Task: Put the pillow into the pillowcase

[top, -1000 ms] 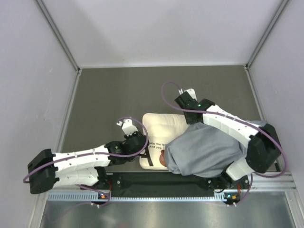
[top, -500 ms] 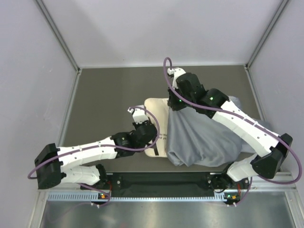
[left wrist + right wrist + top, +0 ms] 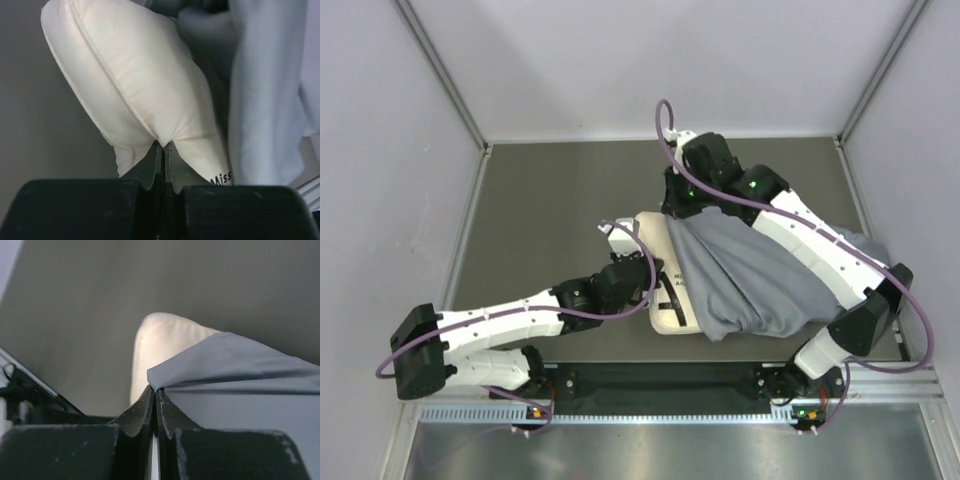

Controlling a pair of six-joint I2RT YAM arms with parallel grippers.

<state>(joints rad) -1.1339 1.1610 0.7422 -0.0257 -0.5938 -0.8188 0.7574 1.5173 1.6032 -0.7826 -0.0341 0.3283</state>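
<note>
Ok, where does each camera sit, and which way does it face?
Top external: above, behind the bases, looking down on the table; left arm, right arm show.
Left wrist: on the left arm, facing along the left gripper, shut on the pillow.
Right wrist: on the right arm, facing along the right gripper, shut on the pillowcase.
Shared: wrist views both show pillow, pillowcase.

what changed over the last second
The right gripper carried the pillowcase edge away from the bases and leftward, stretching it along the pillow. The left gripper shifted the pillow rightward, tilting it. Both grips stayed shut; nothing was released.
</note>
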